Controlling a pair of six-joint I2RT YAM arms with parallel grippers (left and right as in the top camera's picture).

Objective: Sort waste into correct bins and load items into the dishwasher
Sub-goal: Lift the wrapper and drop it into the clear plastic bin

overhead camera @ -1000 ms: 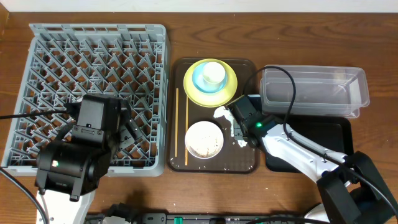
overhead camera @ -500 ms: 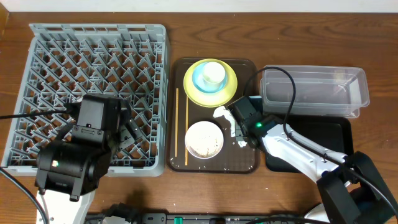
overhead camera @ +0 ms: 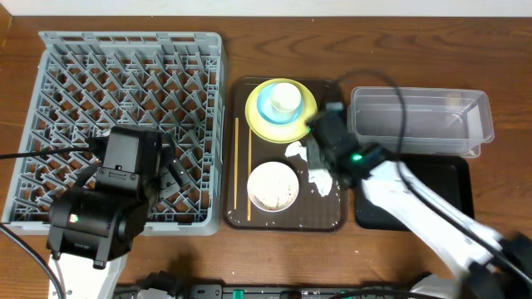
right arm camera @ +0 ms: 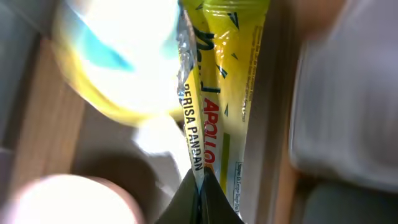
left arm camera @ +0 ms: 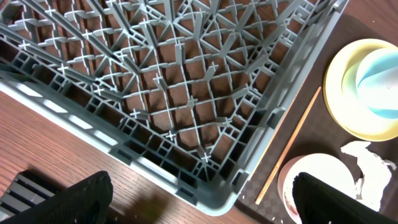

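Note:
My right gripper (overhead camera: 320,126) is shut on the snack wrapper (right arm camera: 221,81), a yellow-green packet with orange lettering, and holds it above the brown serving tray (overhead camera: 328,218), between the yellow plate (overhead camera: 303,123) and the clear tub (overhead camera: 418,123). The plate carries the light blue cup (overhead camera: 268,106) with the white cup (overhead camera: 284,97) in it. The white bowl (overhead camera: 273,185), the crumpled napkin (overhead camera: 318,176) and two chopsticks (overhead camera: 249,170) lie on the tray. My left gripper (left arm camera: 199,208) is open above the front right corner of the grey dish rack (overhead camera: 125,83). The black tray (overhead camera: 453,178) lies under my right arm.
The rack's corner (left arm camera: 205,180), a chopstick (left arm camera: 289,146), the bowl (left arm camera: 314,177) and the plate (left arm camera: 348,87) show in the left wrist view. Bare wooden table (overhead camera: 274,257) lies at the front.
My right gripper has lifted and swung toward the back right with the wrapper; the arm is motion-blurred. The left arm has not moved.

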